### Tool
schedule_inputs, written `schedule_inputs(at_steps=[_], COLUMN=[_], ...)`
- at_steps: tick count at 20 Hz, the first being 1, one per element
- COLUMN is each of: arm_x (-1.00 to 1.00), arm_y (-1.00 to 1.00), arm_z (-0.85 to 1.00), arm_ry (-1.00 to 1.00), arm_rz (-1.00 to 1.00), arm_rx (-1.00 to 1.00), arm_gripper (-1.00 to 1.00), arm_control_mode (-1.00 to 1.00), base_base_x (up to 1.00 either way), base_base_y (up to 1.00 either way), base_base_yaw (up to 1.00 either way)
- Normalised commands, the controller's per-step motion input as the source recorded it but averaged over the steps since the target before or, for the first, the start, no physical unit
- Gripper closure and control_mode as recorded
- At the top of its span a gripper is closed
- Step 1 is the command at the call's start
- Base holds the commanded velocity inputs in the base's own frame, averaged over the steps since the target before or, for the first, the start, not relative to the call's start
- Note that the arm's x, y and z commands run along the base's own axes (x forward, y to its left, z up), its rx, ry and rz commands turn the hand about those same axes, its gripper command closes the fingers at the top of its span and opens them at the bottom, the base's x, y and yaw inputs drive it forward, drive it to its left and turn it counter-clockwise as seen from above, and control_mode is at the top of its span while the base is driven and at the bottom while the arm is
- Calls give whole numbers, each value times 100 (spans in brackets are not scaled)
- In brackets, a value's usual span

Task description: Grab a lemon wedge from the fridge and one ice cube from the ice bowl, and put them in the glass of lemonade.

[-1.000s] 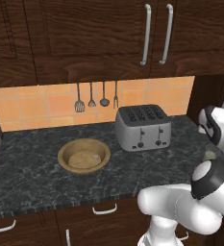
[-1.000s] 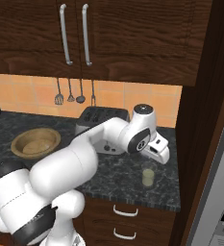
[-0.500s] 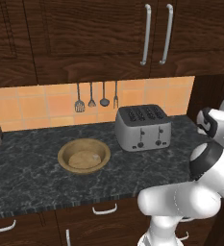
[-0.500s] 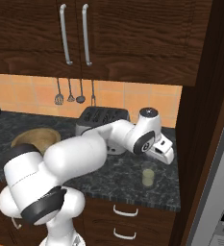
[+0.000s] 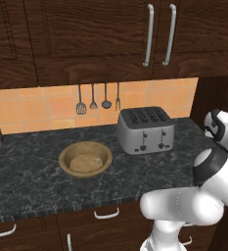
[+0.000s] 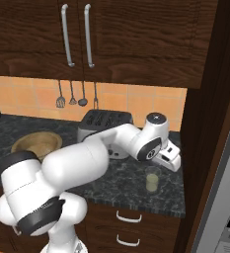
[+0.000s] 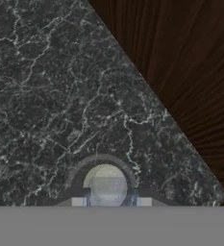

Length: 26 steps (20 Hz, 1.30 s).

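The glass of lemonade (image 6: 152, 180) stands near the counter's right end, close to the front edge. My gripper (image 6: 172, 162) hangs just above and behind it, at the end of the outstretched arm. In the hand view the glass (image 7: 100, 163) lies straight below, its pale liquid showing inside the round rim. Between the finger tips my gripper (image 7: 108, 200) is shut on a small clear block that looks like the ice cube (image 7: 108, 188). The ice bowl (image 5: 85, 159), a round wooden one, sits left of the toaster. The grey fridge (image 6: 229, 197) stands at the far right.
A steel toaster (image 5: 146, 130) stands against the tiled wall, with utensils (image 5: 92, 98) hanging above it. A dark wooden side panel (image 6: 210, 123) closes the counter's right end, next to the glass. Upper cabinets (image 5: 135, 34) hang overhead, and drawers (image 6: 129, 227) sit below.
The arm has swung further right and the hand has come down a little, ending over the glass. The bowl, toaster and glass have stayed put.
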Motion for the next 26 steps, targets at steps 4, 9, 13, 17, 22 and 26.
schedule_inputs(at_steps=[4, 9, 13, 17, 22, 26], arm_x=[1, 5, 1, 0, 0, 0], arm_y=[20, 0, 0, 0, 0, 2], arm_z=[-1, -3, -18, -22, -2, 0], arm_ry=[0, 0, 0, 0, 0, 0], arm_rz=[0, -1, -2, -1, -1, -1], arm_rx=[-4, -3, 0, 0, 0, 0], arm_gripper=[100, 100, 100, 100, 100, 100], arm_control_mode=[-100, -100, -100, -100, -100, -100], base_base_x=[0, 0, 0, 0, 0, 0], base_base_y=[0, 0, 0, 0, 0, 0], base_base_yaw=[0, 0, 0, 0, 0, 0])
